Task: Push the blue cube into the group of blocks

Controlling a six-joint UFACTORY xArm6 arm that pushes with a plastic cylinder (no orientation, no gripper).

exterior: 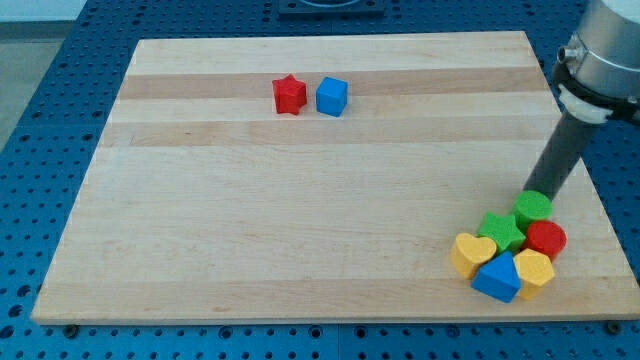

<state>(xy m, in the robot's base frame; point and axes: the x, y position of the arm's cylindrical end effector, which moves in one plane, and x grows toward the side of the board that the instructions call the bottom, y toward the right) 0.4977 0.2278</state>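
Blue cube [332,96] sits near the view's top beside a red star [289,94], well apart from the group [508,250] at bottom right. My tip [532,194], no pincer, touches the green cylinder [533,207]; approach comes next, I judge.

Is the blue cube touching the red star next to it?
Apart. The camera view shows a narrow strip of bare wood between the blue cube and the red star.
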